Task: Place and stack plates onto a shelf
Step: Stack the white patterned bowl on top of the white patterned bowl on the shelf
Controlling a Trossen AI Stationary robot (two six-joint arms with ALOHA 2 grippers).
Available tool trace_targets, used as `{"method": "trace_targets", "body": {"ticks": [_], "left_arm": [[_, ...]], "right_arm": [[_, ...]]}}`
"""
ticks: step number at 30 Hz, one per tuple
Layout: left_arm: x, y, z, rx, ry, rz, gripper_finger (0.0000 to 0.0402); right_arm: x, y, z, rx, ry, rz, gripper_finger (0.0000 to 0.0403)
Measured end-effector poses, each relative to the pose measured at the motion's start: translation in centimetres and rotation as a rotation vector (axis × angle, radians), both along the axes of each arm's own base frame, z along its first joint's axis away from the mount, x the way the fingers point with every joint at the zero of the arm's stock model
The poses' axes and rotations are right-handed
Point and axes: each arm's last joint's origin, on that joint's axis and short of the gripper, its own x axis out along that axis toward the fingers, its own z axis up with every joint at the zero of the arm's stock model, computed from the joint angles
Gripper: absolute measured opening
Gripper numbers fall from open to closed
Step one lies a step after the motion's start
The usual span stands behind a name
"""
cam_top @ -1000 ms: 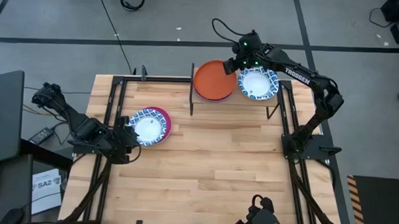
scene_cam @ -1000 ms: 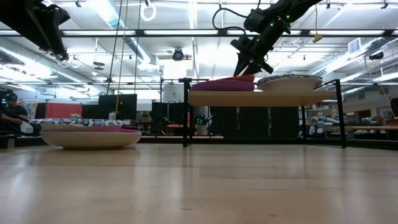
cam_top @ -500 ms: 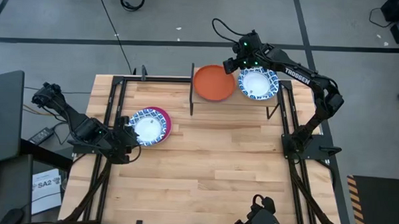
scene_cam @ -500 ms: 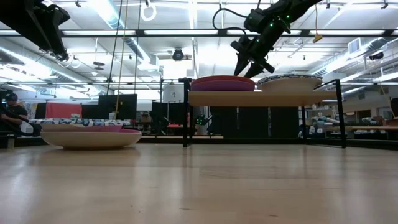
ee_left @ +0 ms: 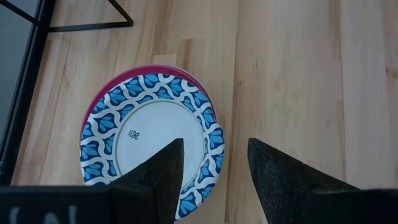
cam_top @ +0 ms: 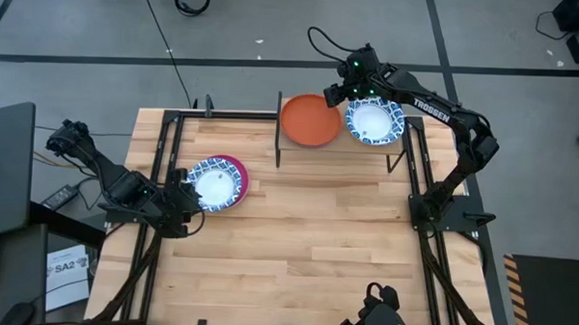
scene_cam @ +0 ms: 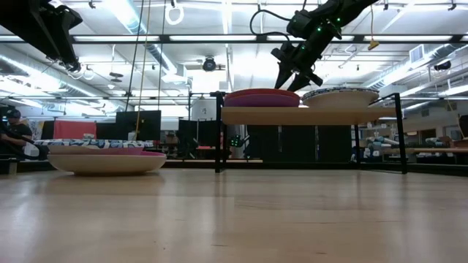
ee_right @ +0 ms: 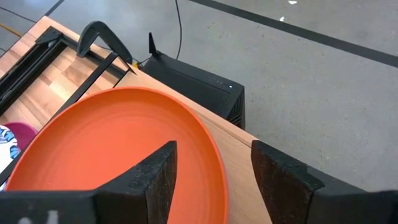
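from above: my right gripper [cam_top: 338, 91] sits in the upper middle of the frame, fingers parted and holding nothing, just at the far edge of the orange plate [cam_top: 310, 121]. that plate lies on the left half of the shelf [cam_top: 396, 147]; a blue-rimmed plate [cam_top: 374, 121] fills the right half. i judge the orange plate is placed and let go, so this step is finishing. my left gripper [cam_top: 184, 199] waits at the left of the frame, beside a blue-rimmed plate [cam_top: 215, 184] lying on the magenta plate [cam_top: 238, 167] on the wooden tabletop [cam_top: 306, 240]. next i would lift my right arm clear and fetch that pair, which calls for getting a finger under a low rim.

level with the table: the orange plate [scene_cam: 260, 93] rests on a purple plate [scene_cam: 262, 101] on the shelf [scene_cam: 307, 115], upper middle of the frame, with my right gripper [scene_cam: 290, 75] just above and behind. the two plates left [scene_cam: 106, 155] are at the left. behind is a workshop with ceiling lights and monitors, and a person [scene_cam: 10, 131] at the far left edge.

left wrist: my left gripper [ee_left: 214, 168] is spread open, empty, over the blue-rimmed plate [ee_left: 149, 146] and bare wood.

right wrist: my fingers [ee_right: 158, 168] stand apart at the bottom, the orange plate [ee_right: 118, 143] just past them, grey floor beyond.
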Motion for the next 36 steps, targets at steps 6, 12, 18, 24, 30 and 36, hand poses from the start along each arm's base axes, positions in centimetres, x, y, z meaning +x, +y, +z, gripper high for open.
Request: {"method": "trace_targets", "body": {"ticks": [6, 12, 18, 24, 30, 36], "left_arm": [[0.0, 0.0, 0.0, -0.012, -0.004, 0.015, 0.0185], [0.0, -0.1, -0.1, -0.055, 0.018, 0.012, 0.0185], [-0.1, -0.1, -0.1, -0.088, 0.018, 0.041, 0.0185], [0.1, -0.2, -0.2, -0.081, 0.025, 0.041, 0.0185], [0.7, -0.6, -0.7, -0.051, 0.052, 0.045, 0.0185], [1.4, -1.1, -1.4, -0.005, 0.088, 0.053, 0.0185]], "right_arm": [[0.0, 0.0, 0.0, 0.000, 0.000, 0.000, 0.0213], [0.0, 0.0, 0.0, 0.000, 0.000, 0.000, 0.0213], [0.0, 0.0, 0.0, 0.000, 0.000, 0.000, 0.0213], [0.2, 0.2, 0.0, 0.001, 0.000, 0.007, 0.0213], [0.5, 0.6, 0.0, 0.001, 0.000, 0.021, 0.0213], [0.8, 0.9, 0.0, 0.001, 0.000, 0.033, 0.0213]]}}
